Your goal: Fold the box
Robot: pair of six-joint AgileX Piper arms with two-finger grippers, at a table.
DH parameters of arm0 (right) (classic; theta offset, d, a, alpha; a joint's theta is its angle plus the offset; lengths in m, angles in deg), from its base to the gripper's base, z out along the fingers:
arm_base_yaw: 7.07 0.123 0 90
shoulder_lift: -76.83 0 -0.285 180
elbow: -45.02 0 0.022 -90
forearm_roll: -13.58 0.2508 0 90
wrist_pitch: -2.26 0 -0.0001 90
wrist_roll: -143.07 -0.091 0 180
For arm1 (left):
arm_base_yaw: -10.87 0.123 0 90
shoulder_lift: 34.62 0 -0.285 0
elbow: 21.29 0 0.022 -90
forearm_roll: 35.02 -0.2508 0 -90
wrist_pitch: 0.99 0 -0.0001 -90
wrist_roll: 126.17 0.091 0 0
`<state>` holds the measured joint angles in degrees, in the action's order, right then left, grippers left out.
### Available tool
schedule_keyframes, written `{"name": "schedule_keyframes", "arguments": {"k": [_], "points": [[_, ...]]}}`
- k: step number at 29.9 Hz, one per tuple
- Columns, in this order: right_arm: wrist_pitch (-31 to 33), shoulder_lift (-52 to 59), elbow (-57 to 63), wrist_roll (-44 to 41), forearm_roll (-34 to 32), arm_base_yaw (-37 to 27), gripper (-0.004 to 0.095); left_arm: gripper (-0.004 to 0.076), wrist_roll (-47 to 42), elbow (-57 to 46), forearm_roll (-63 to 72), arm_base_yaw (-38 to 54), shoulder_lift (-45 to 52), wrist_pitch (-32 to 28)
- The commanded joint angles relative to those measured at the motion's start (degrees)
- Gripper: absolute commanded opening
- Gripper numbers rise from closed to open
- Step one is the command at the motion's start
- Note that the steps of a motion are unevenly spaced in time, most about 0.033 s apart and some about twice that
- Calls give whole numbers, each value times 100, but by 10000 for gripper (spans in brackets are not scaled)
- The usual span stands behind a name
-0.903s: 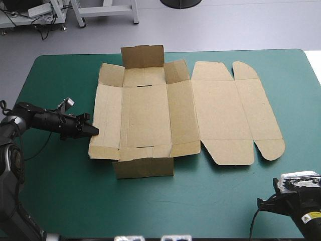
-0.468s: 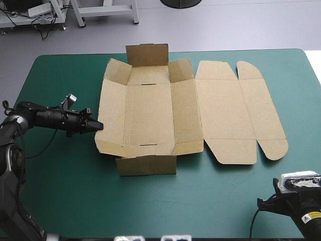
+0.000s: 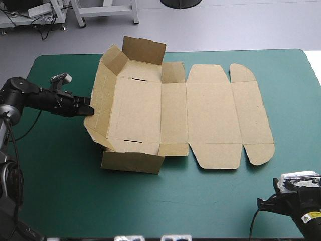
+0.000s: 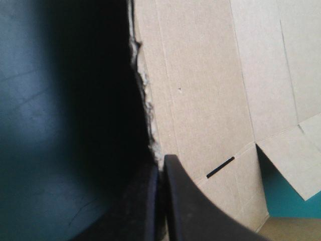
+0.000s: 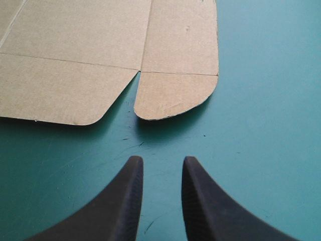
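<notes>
The brown box [image 3: 140, 108] lies in the middle of the teal-green cover, its lid panels [image 3: 225, 115] flat toward the right. Its left wall [image 3: 100, 108] stands tilted up, and the far flap [image 3: 144, 49] and near flap [image 3: 131, 161] are partly raised. My left gripper [image 3: 88, 109] is shut on the top edge of that left wall. In the left wrist view the black fingers [image 4: 161, 160] pinch the ragged edge of the board [image 4: 200, 90]. My right gripper [image 5: 160, 161] hovers open over bare cover, just short of the lid's rounded corner flap [image 5: 175, 93].
Teal-green cover [image 3: 200, 201] stretches between the box and the near edge of the table. The right arm's wrist [image 3: 296, 198] sits low at the near right corner. The left arm reaches in from the table's left edge.
The left gripper has risen and drawn back toward the far left with the box's left wall, tilting that wall up. The whole box has slid and turned slightly leftward. The right arm has not moved.
</notes>
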<state>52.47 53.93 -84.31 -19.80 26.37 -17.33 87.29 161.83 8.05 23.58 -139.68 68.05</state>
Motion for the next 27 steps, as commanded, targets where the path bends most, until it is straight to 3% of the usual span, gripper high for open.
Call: {"name": "schedule_keyframes", "arguments": {"k": [1, 20, 27], "points": [[-380, -67, -140, 62, 7, 20, 252, -10, -276, 426, -551, -521, 519, 495], [-489, -67, -140, 133, 30, 20, 252, -10, -1596, 950, -6421, -4400, 1931, 461], [-523, -67, -140, 107, 103, 20, 252, -10, -1565, 950, -7718, -5030, 2082, -248]]}}
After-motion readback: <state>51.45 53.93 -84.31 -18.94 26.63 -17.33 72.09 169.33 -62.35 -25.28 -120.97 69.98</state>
